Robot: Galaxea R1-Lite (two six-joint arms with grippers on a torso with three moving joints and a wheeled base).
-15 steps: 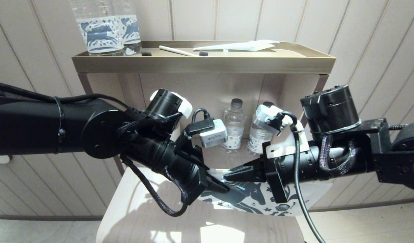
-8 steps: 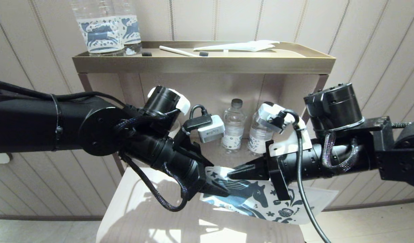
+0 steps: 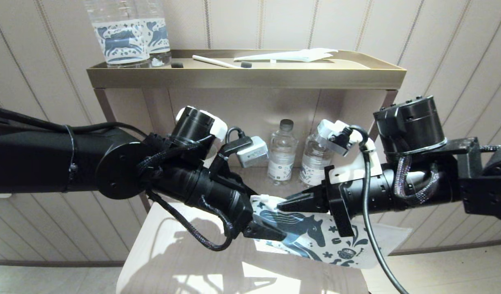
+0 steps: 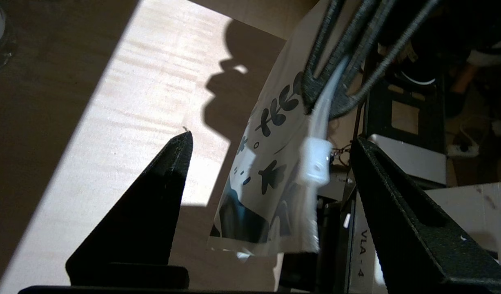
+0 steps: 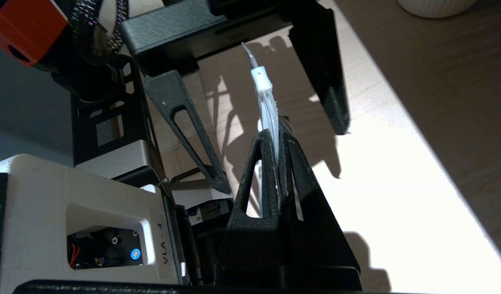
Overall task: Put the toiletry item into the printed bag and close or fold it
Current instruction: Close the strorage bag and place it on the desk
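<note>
I note the right gripper [image 3: 283, 203] pinching the printed bag [image 3: 315, 241] by its zip edge above the tabletop [image 3: 172, 261], the left gripper [image 4: 270, 163] spread wide around it; a thin hold, so the bag could slip.

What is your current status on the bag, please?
Left gripper open, fingers either side of the printed bag, not gripping. Right gripper shut on bag's top edge, holding it above the table. Nothing in the way.
</note>
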